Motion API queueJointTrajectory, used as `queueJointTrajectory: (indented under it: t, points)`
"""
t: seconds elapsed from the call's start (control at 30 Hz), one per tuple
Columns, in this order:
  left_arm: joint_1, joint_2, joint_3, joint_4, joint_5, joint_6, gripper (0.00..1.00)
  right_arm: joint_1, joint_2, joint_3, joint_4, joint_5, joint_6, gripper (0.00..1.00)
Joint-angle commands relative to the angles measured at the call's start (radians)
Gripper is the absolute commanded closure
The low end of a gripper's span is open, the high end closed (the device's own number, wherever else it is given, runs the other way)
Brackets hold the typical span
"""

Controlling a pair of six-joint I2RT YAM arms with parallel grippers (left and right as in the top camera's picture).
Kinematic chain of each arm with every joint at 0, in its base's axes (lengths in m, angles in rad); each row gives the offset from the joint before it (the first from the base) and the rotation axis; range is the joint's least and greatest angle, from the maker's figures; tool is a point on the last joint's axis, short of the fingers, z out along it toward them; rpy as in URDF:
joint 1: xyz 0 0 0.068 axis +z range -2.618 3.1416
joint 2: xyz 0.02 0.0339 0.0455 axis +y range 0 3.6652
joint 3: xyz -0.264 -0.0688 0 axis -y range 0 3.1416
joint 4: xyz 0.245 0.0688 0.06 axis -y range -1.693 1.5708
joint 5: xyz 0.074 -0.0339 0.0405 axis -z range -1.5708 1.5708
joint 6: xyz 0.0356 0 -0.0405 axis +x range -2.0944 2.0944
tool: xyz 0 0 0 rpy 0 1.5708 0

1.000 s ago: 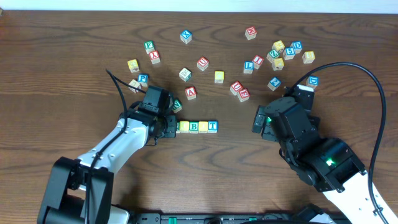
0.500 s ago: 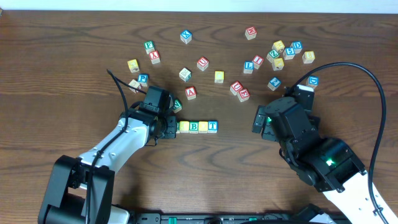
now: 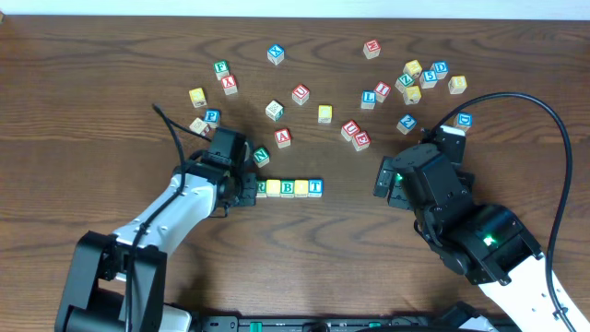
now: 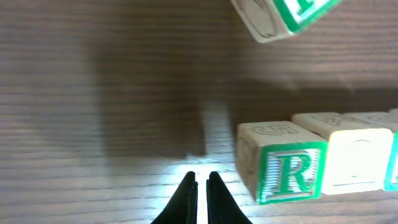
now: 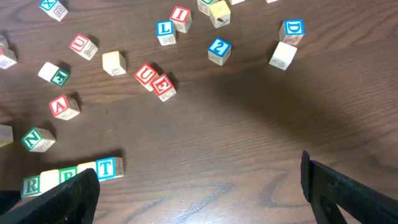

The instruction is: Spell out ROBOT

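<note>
Left fingers (image 4: 186, 202), together and empty beside the green-lettered wooden R cube (image 4: 283, 171), should back off leftward without nudging the 5-cube row (image 3: 289, 187); right fingers (image 5: 62, 199) stand apart.

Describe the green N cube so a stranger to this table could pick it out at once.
Find the short row of cubes lined up near the middle of the wooden table. Just beyond its left end, apart from it, sits the green N cube, turned askew. Its nearest loose neighbour, the A cube, is red-lettered, and the green R cube sits square in the row.
</note>
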Motion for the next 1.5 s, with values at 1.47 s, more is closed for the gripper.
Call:
queueJointTrajectory:
  t: [1.47]
  points:
    - [-0.092, 0.12, 0.122, 0.195, 0.055, 0.082, 0.93, -0.008, -0.004, -0.002, -0.002, 0.019, -0.013, 0.01]
